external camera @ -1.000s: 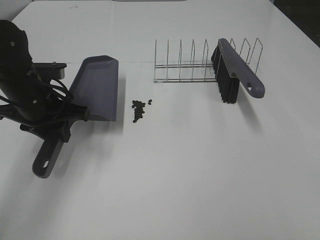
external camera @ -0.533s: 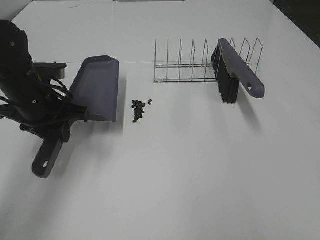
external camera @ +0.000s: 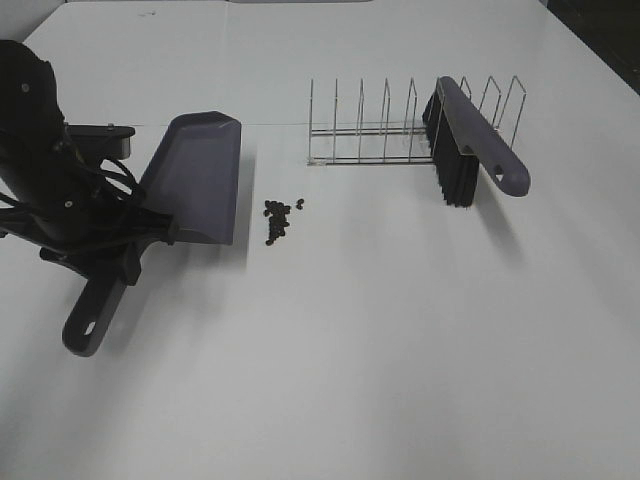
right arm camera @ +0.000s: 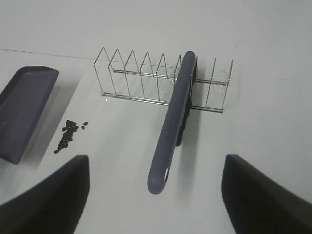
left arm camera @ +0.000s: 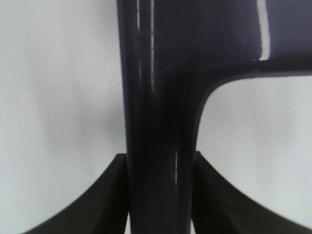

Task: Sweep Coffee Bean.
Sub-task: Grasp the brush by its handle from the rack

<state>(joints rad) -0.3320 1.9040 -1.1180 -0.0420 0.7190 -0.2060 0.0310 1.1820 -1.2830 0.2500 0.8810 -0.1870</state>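
The coffee beans (external camera: pixel 277 219) lie in a small dark cluster on the white table, just right of the dustpan's blade edge; they also show in the right wrist view (right arm camera: pixel 69 134). My left gripper (external camera: pixel 112 258) is shut on the handle of the purple dustpan (external camera: pixel 196 176); in the left wrist view the handle (left arm camera: pixel 158 146) runs between the two fingers (left arm camera: pixel 108 195). The purple brush (external camera: pixel 478 137) with black bristles stands in the wire rack (external camera: pixel 372 130). My right gripper (right arm camera: pixel 156 214) is open and empty, above and short of the brush handle (right arm camera: pixel 170 131). It is outside the exterior view.
The wire rack (right arm camera: pixel 141 80) stands at the back right of the beans with several empty slots. The table's dark far right corner (external camera: pixel 600 30) marks its edge. The dustpan also shows in the right wrist view (right arm camera: pixel 24 107).
The dustpan's handle end has shifted very slightly to the left in my left gripper. Beans, brush and rack have not moved.
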